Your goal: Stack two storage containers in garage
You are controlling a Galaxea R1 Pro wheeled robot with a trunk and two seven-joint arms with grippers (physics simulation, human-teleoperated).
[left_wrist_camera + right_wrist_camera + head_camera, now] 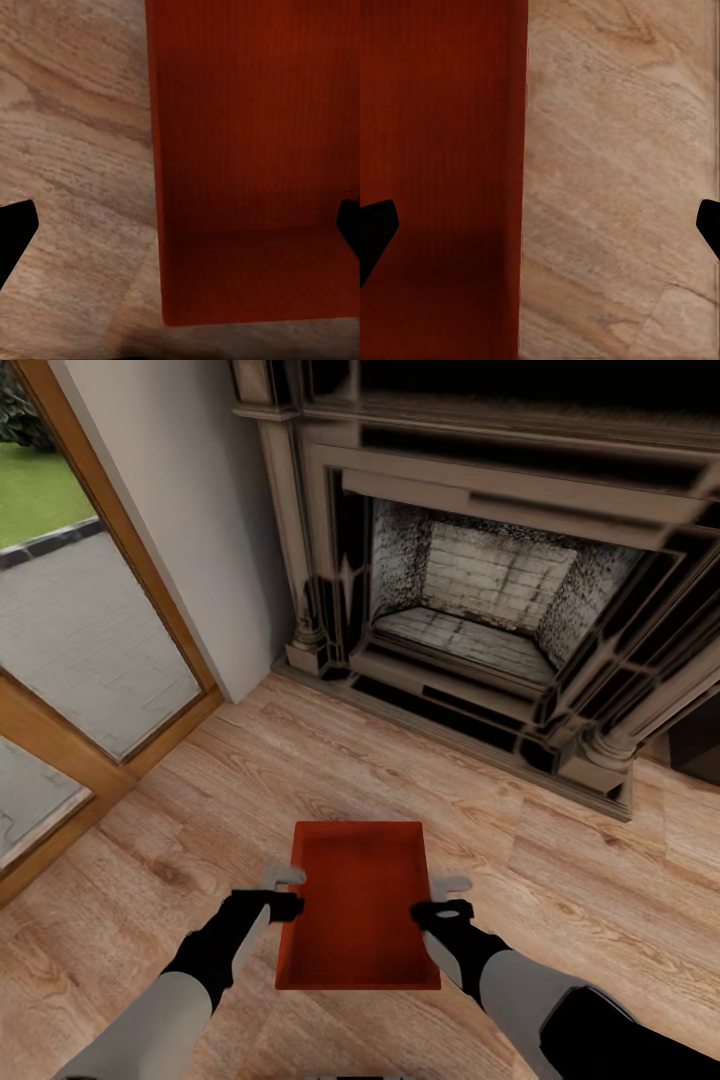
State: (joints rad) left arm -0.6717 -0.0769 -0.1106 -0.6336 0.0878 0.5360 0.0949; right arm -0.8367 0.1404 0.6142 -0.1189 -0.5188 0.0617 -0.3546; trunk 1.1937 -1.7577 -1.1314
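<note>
Left end effector (pixel 284 890): we see it at the lower left of the head view, at the left long wall of the container; in the left wrist view its two dark fingertips (pixel 15 232) stand wide apart with that wall between them, not pressed to it.
Right end effector (pixel 441 897): at the lower middle-right of the head view, at the right long wall; in the right wrist view its fingertips (pixel 375 232) are likewise spread, straddling the wall without gripping.
Storage container (pixel 358 905): one red-orange open bin in the lower centre of the head view, between both end effectors, its long axis running away from us. It sits on the wood floor.
Wood floor (pixel 400 770): light planks across the middle of the frame.
Glass door (pixel 70 630): wooden-framed, at the left edge, paving beyond it.
Fireplace (pixel 480 600): ornate dark surround with a pale brick firebox, upper right, farthest away.
</note>
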